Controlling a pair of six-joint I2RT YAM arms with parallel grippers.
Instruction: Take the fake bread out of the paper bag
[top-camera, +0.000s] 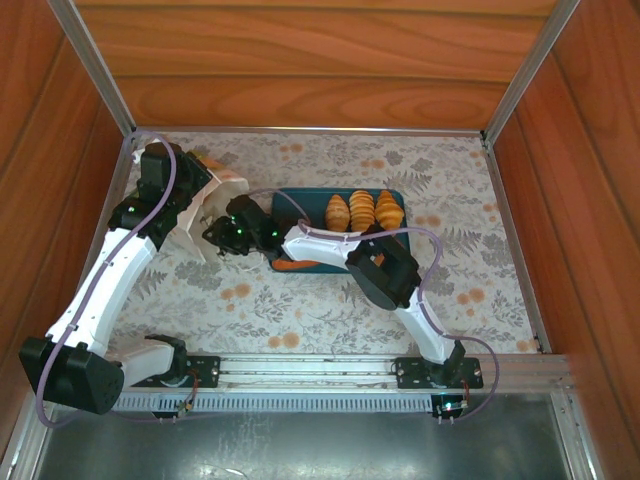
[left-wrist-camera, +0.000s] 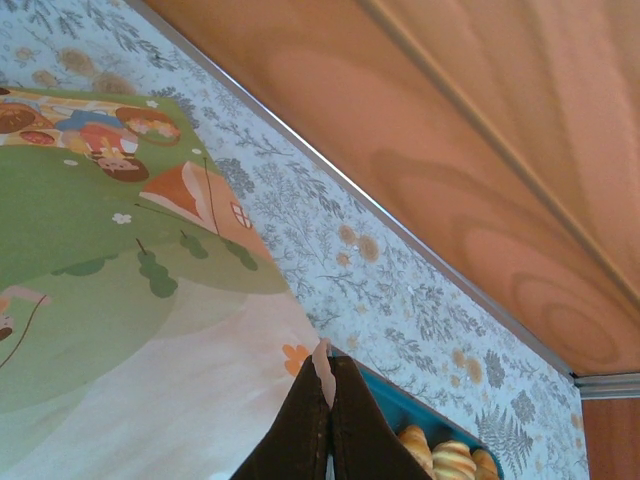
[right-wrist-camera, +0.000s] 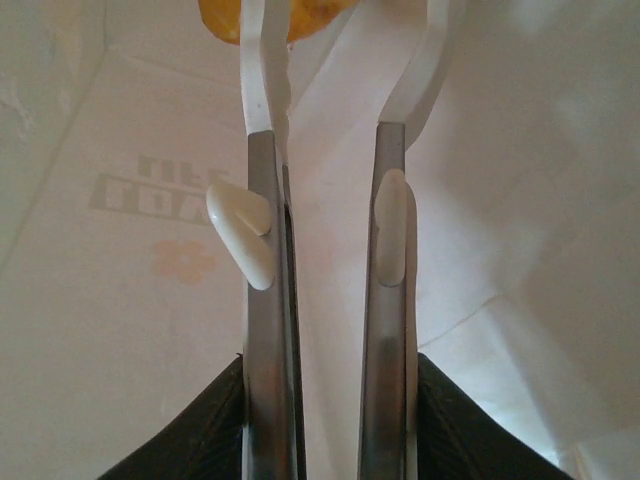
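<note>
Left end effector (left-wrist-camera: 329, 375) tight on bag (left-wrist-camera: 150, 330)

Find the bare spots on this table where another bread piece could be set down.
Bare cloth lies right of the tray, up to the right wall, and in the strip between tray and arm bases. The tray's back-left corner is free. Crowded: around the paper bag and the three croissants.

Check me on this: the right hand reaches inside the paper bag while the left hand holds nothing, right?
Not quite: the left wrist view shows the left hand shut, pinching the edge of the paper bag. The right hand does reach inside it.
</note>
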